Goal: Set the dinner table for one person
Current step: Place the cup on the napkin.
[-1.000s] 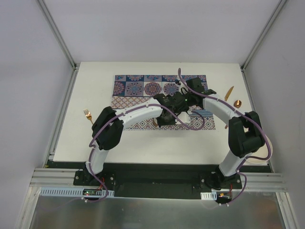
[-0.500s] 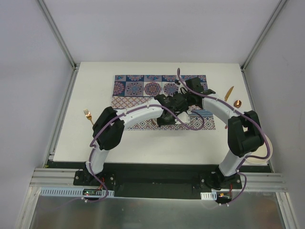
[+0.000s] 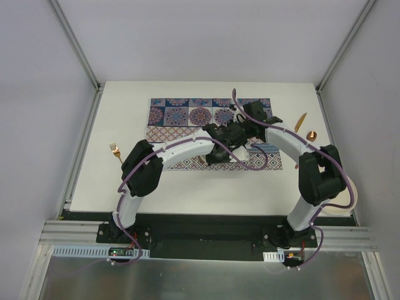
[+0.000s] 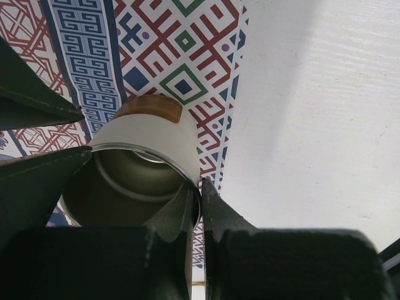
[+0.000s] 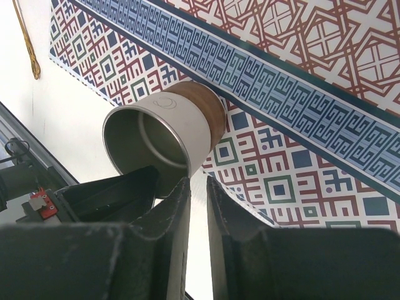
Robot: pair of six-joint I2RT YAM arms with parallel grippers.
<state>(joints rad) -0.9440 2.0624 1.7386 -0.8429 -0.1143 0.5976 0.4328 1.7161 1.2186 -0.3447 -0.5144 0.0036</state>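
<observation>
Over the near middle stretch of the placemat (image 3: 181, 112), we are holding the cup (image 4: 147, 140) from one side. Our left end effector (image 4: 199, 190) is pinching the cup's wall at the rim, one finger inside and one outside, the gap between them hardly wider than the metal. Our right end effector (image 5: 197, 187) is looking different: it is partly open at the rim with clear space between its fingers, so we are judging it not clamped. The cup's wooden base is pointing at the cloth; we cannot tell whether it is touching.

The white worktop (image 3: 187, 187) is lying under all of it, between the frame rails. It is carrying the fork (image 3: 115, 151) near its left edge, and the knife (image 3: 301, 121) and spoon (image 3: 312, 134) near its right. The plate (image 3: 347, 203) is sitting at the near right corner, half hidden behind the right arm.

We are reading this as a hand-over or a set-down. To do it well, we are wanting our left end effector letting go, opening straight apart so no finger is hooking the rim and tipping the cup. The base should be going down flat, without rucking the cloth.
</observation>
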